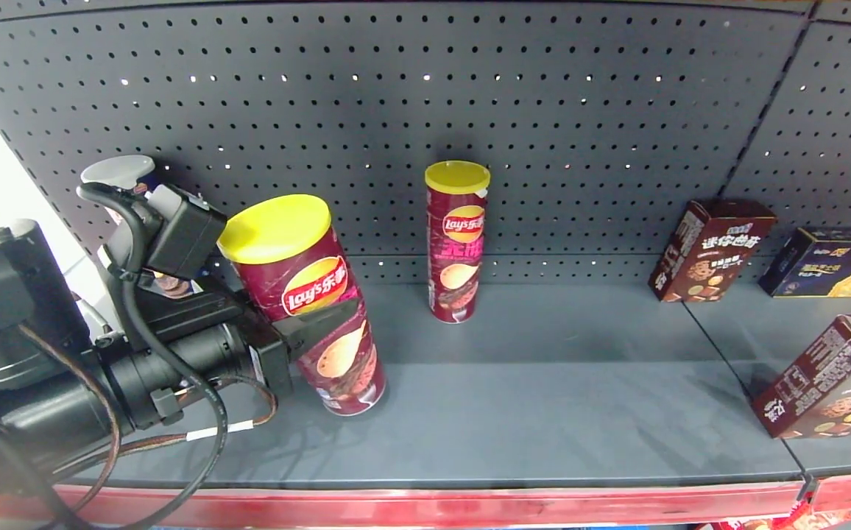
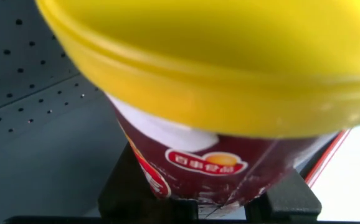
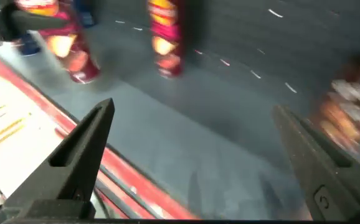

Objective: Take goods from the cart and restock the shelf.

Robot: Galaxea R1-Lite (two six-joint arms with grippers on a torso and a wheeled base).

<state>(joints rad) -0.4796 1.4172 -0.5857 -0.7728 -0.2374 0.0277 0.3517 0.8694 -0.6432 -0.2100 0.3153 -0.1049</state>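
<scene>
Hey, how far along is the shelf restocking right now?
Done: one chip can stands upright near the pegboard on the shelf, boxes to its right. In hand: the left pincer is shut on a second can, tilted, base down near the shelf's front. Left: stand it up and release. The right pincer is open and empty, so it could fetch more.

**Diffuse Light, Uneven Focus**

In the head view we see soft, diffuse light, and only faint shadows lie on the grey shelf. Bright pinpoints shine through the holes of the pegboard, and the far left edge is blown out to white. Straight lines bow toward the corners. In the left wrist view the yellow lid sits too close to focus. Motion blur smears the right wrist view, the boxes worst.
</scene>
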